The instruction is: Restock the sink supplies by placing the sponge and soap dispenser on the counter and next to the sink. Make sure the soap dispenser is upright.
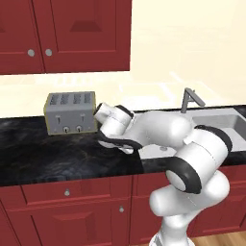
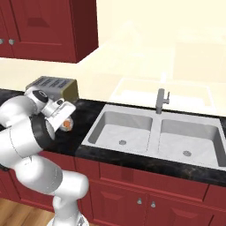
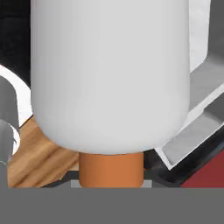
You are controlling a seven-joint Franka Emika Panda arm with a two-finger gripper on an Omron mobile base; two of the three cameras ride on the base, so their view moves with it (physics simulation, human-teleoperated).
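Hand view is showing the soap dispenser [image 3: 111,74] right up against the camera, its white body large in the frame and its orange-brown pump neck [image 3: 111,169] pointing back toward the fingers, so the gripper [image 2: 65,123] is pinching the bottle by its pump end with the jaws pressed nearly together. Right base view is showing the hand hovering over the counter [image 2: 75,132], between the toaster [image 2: 55,88] and the sink [image 2: 152,132], left of the left basin. By my judgement the dispenser is not yet resting on the stone, so lowering it upright beside the sink and letting go is remaining. I am seeing no sponge on the counter by the sink, so that half seems wholly undone.
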